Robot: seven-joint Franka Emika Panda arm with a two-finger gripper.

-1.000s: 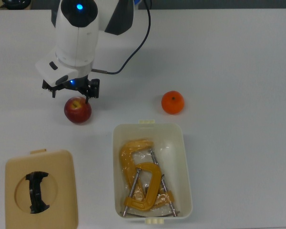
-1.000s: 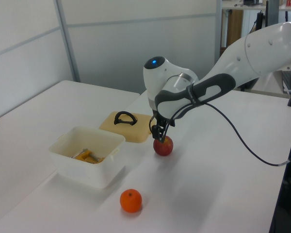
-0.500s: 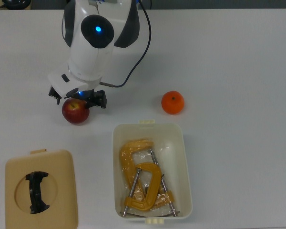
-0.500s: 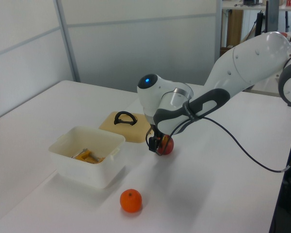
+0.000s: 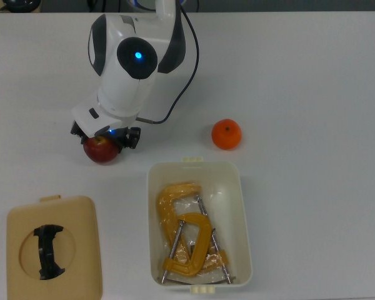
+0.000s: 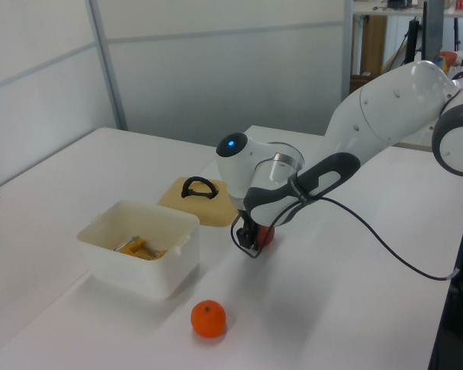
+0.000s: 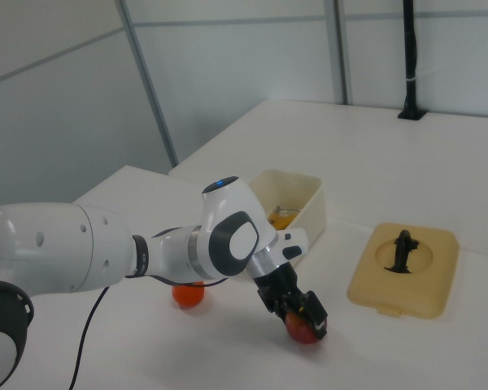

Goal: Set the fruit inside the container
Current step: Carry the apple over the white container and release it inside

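White tabletop (image 5: 312, 75) fills the top view; pale wall panels stand behind it in the left view and the right view.

Apple (image 5: 102, 150): dark red, resting on the table at centre-left of the top view. Gripper (image 5: 104, 135) is down over it, one finger (image 5: 130, 139) on the top view's right side of the apple, the other on the opposite side. Fingers straddle the fruit; whether they are pressing on it or just apart around it, I cannot tell. In the right view the apple (image 7: 303, 329) sits low-centre under the gripper (image 7: 297, 310).

Orange (image 5: 226, 134): on the table, right of centre in the top view, well apart from the arm, near the container's upper short end.

Container (image 5: 245, 219): cream-white tub, lower centre of the top view, open. Inside lie yellow-orange C-clamps (image 5: 186, 234).

Tan lid (image 5: 81, 262) with black handle (image 5: 49, 250): flat on the table, lower left of the top view, apart from the container.

Black cable (image 5: 186, 69) runs from the arm's wrist toward the top edge.
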